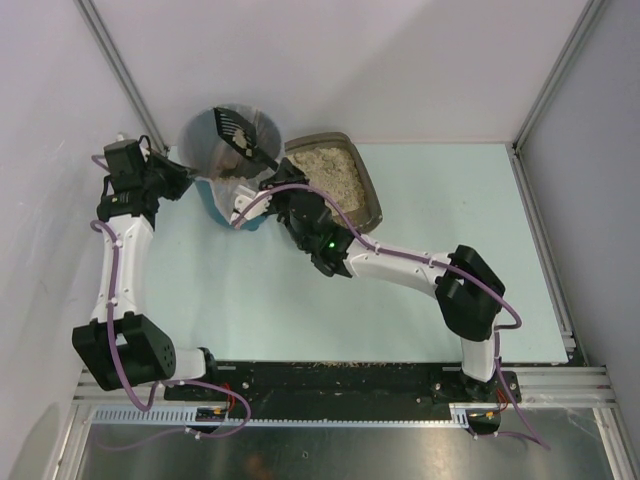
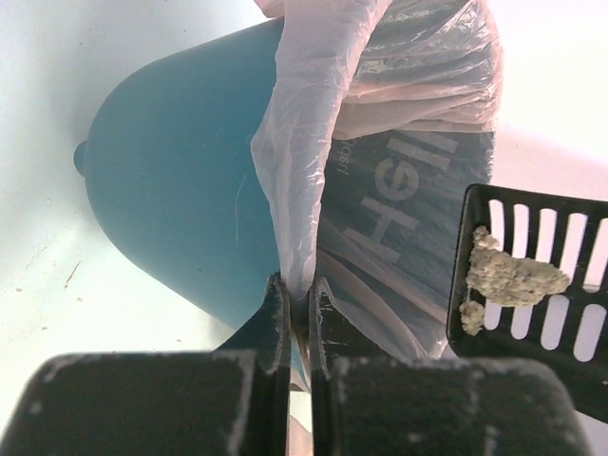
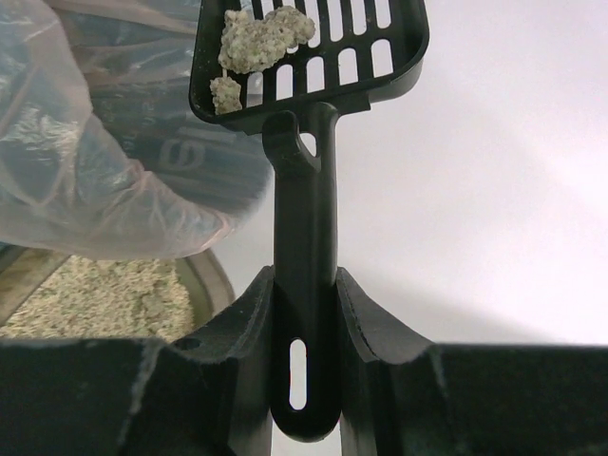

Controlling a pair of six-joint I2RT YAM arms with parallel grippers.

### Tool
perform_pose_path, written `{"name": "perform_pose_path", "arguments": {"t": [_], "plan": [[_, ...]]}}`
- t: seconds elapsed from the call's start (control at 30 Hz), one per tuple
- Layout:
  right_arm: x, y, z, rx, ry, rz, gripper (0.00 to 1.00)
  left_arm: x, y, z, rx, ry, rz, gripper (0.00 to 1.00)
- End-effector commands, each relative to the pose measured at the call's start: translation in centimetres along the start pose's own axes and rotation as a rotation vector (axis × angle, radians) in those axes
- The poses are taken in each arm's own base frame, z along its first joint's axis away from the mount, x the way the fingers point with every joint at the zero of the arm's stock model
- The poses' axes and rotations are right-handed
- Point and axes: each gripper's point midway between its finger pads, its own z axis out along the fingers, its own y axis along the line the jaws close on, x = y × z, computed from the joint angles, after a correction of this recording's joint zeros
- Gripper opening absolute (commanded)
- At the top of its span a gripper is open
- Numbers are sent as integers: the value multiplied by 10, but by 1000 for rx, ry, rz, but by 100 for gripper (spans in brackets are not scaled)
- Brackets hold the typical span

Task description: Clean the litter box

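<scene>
**Right gripper** (image 3: 304,309): the jaws are pressed together on the scoop (image 3: 304,204), one finger on each side of its black handle. The handle end, with its hanging slot, sits between the fingers. The rest of the handle runs straight ahead to the slotted head. Two pale clumps (image 3: 258,40) lie on the head, on its left half as seen from this wrist.

Ahead and to the left of the fingers is the bin (image 1: 232,165) with its clear liner (image 3: 85,180). In the top view the scoop head hangs over the bin mouth. Low on the left, just past the fingers, is a corner of the litter box (image 1: 366,172), filled with beige granules (image 3: 95,296).

**Left gripper** (image 2: 297,309): the jaws are nearly together and pinch a fold of liner at the bin rim. The fingers look plain black. The teal bin wall lies ahead and to the left of the fingers, and the liner hangs inside the bin to their right. The scoop head with its clumps shows further right, apart from the fingers.

**Litter box**: it sits on the table (image 1: 300,300) just beside the bin, on the side away from the left gripper. The right gripper's wrist covers the box's near-left corner in the top view. Whether box and bin touch cannot be told.
</scene>
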Motion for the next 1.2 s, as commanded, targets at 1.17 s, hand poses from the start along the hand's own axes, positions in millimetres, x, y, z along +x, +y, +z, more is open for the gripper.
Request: {"name": "perform_pose_path", "arguments": {"t": [1.17], "plan": [[-13,-50,-47,207,28,212,0,34,-11,-11,95,100,105,0]]}}
